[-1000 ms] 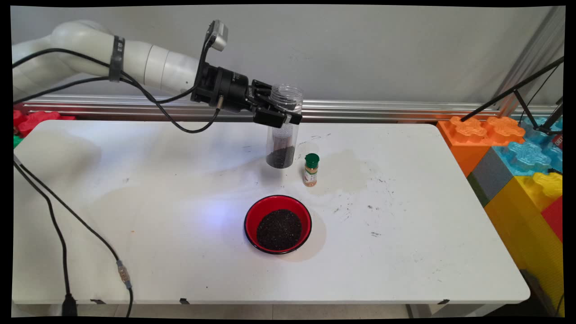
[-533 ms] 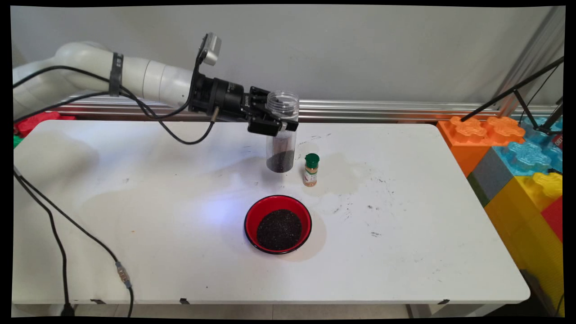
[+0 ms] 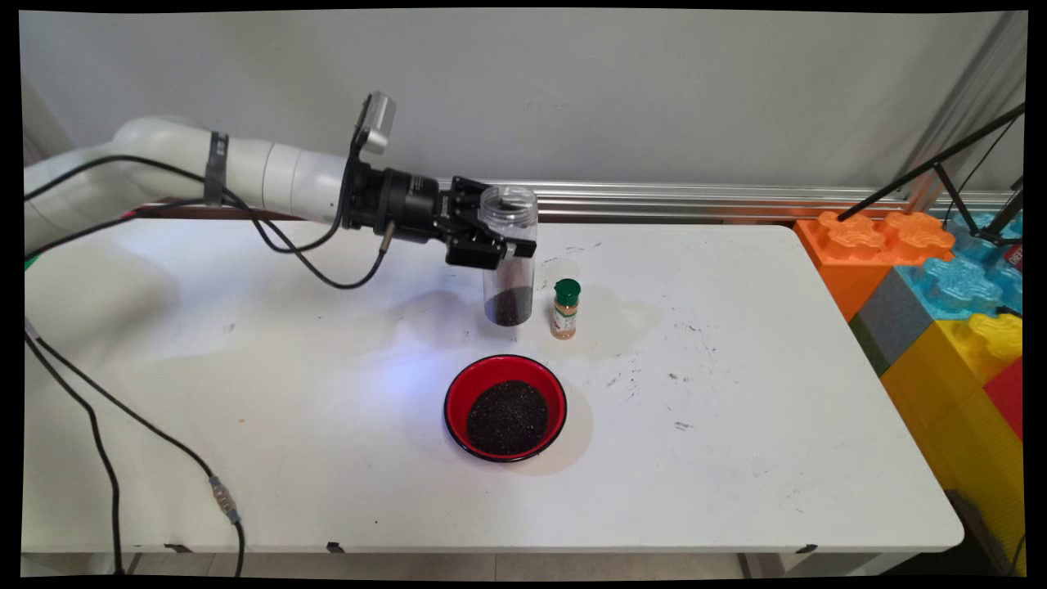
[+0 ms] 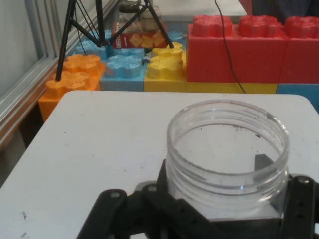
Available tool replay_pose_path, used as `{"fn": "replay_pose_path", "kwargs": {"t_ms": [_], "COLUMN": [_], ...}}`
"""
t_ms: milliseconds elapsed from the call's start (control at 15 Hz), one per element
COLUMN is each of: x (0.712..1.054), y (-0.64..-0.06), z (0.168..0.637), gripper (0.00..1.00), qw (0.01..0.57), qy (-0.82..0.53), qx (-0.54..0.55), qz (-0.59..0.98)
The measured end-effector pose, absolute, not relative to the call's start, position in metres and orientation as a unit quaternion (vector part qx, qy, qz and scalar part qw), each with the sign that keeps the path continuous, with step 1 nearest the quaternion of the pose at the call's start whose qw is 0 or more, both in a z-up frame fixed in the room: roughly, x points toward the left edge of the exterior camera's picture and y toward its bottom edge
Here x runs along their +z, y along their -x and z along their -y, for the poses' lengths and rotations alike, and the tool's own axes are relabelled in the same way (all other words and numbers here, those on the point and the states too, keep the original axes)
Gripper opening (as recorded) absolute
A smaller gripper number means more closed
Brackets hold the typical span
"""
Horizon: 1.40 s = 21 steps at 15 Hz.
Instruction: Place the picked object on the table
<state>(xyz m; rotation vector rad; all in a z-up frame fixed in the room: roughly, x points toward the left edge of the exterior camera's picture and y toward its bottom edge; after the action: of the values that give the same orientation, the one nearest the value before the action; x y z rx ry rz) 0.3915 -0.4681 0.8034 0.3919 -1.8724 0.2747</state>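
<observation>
My gripper [image 3: 501,242] is shut on a clear plastic jar [image 3: 510,258], upright and lidless, with dark grains in its bottom. I hold it just below its threaded neck, low over the white table [image 3: 736,425]; whether its base touches the table I cannot tell. In the hand view the jar's open mouth [image 4: 228,144] fills the lower right, with the gripper [image 4: 219,209] clamped round it. Right of the jar stands a small spice bottle [image 3: 565,308] with a green cap. A red bowl [image 3: 505,406] of dark grains sits nearer the front.
Large orange, blue, yellow and red toy bricks [image 3: 949,278] are stacked off the table's right end, with a black tripod [image 3: 941,172] over them. Black cables [image 3: 106,425] hang across the table's left side. An aluminium rail [image 3: 695,200] runs along the back edge.
The arm has lowered the jar toward the table and drawn it slightly left, keeping it upright. The bowl and spice bottle have not moved.
</observation>
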Motion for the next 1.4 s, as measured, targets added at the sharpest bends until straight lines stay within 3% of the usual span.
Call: {"fn": "replay_pose_path", "kwargs": {"t_ms": [1400], "x": [0.718], "y": [-0.388], "z": [0.468], "gripper": [0.00], "qw": [0.577], "qy": [-0.153], "qx": [0.140], "qz": [0.790]}}
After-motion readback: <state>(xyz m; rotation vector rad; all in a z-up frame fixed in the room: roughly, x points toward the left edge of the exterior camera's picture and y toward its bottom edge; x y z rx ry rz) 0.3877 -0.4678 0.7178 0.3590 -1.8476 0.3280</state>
